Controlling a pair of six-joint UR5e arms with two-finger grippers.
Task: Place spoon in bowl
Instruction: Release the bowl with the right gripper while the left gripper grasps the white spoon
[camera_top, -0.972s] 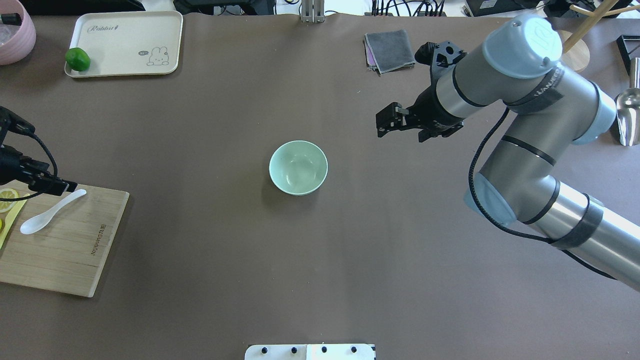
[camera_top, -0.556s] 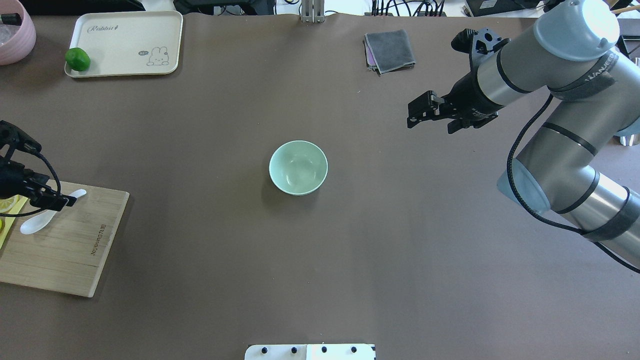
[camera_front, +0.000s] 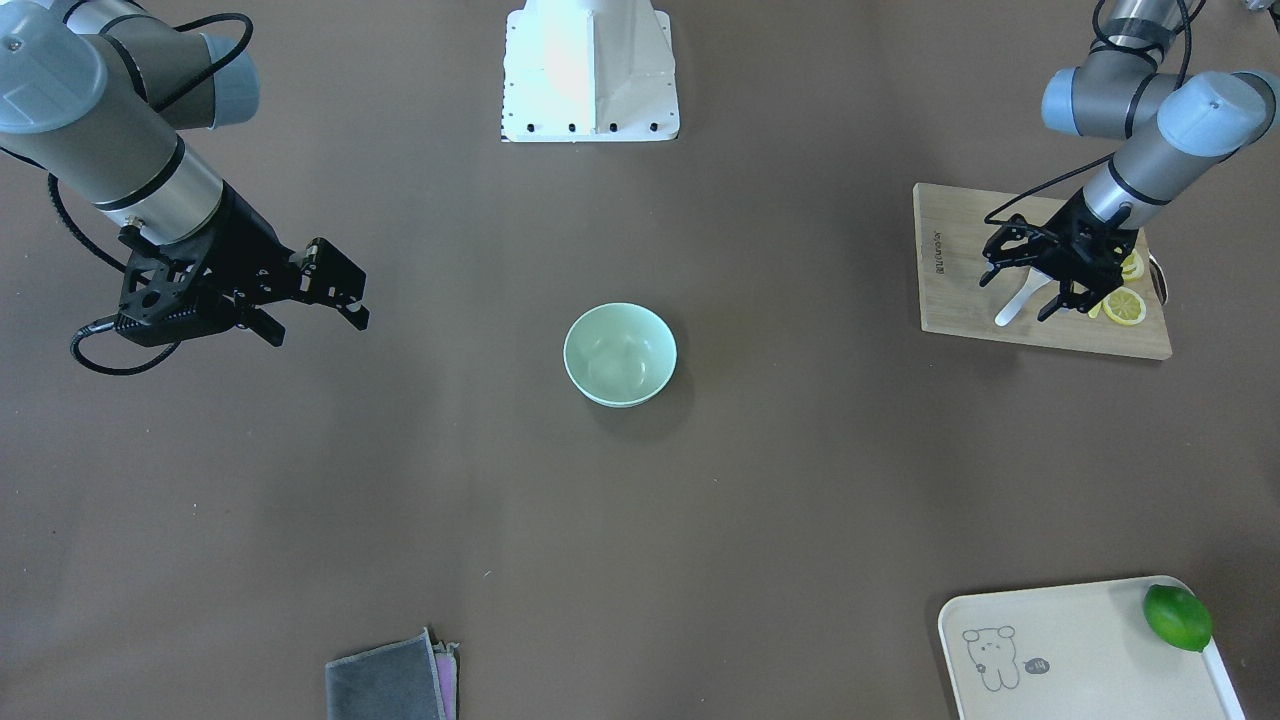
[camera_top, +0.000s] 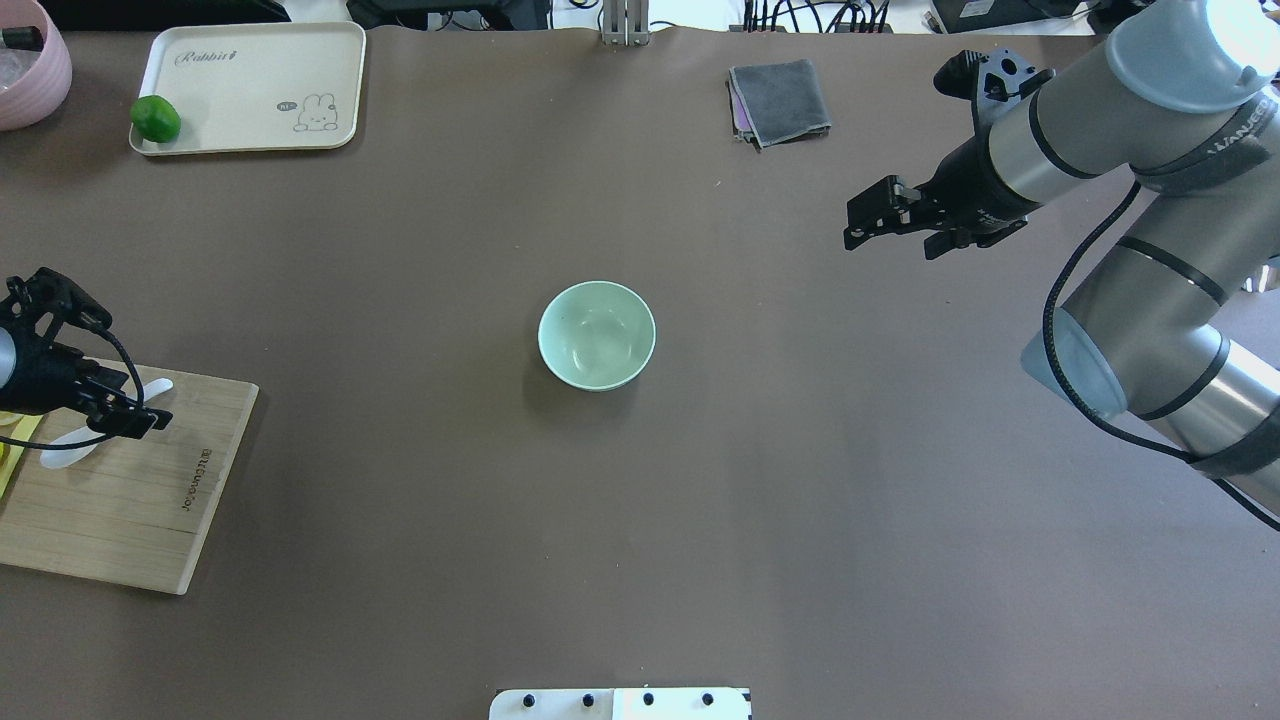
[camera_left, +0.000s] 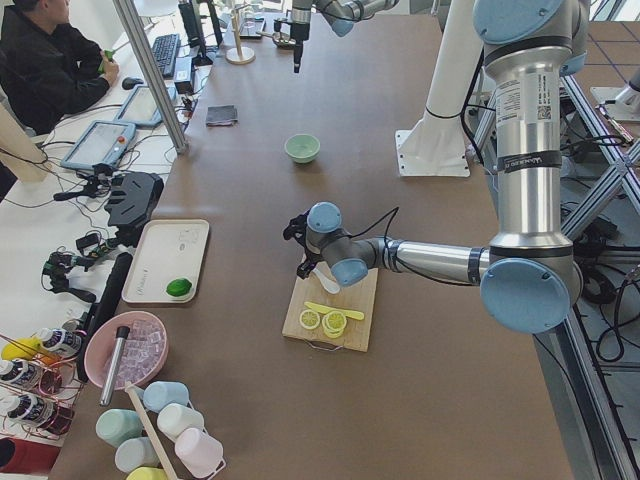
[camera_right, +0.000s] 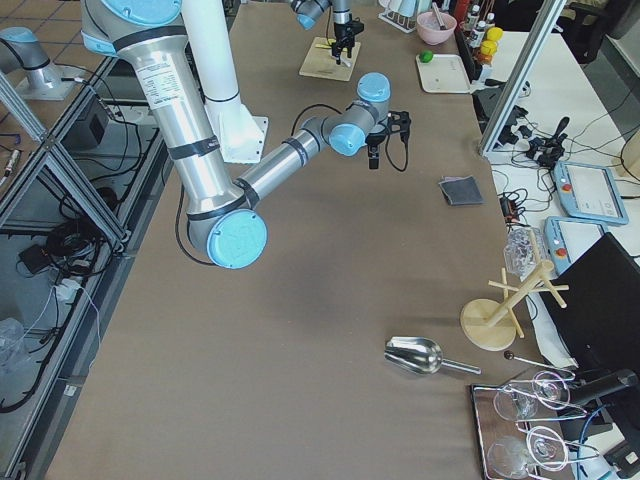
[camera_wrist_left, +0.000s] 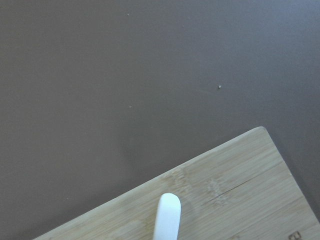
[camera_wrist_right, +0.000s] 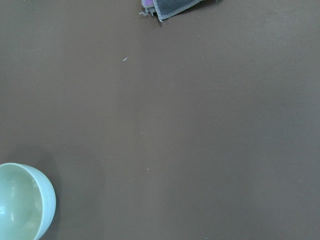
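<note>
Two arms work over one brown desk. The largest item on it is a wooden cutting board at the robot's left edge. A mint-green bowl stands upright and empty at the desk centre, well apart from the board.

The right gripper hangs above bare desk on the far right side with its jaws spread and nothing between them. It takes no part in this step.

The left gripper is low over the board. Its jaws are wide and straddle the handle, and they are just starting to close.

The spoon lies flat on the board, handle tip towards the bowl and scoop towards the lemon slices.

Handling assessment: the spoon appears light, rigid and smooth-glazed, so it is probably slippery and liable to chip.
- Grasp point: mid-handle, across its narrow width, clear of the scoop.
- Grip force: moderate, because a hard pinch on a rounded glazed handle could squirt it out.
- Release: low inside the bowl, to avoid impact.
</note>
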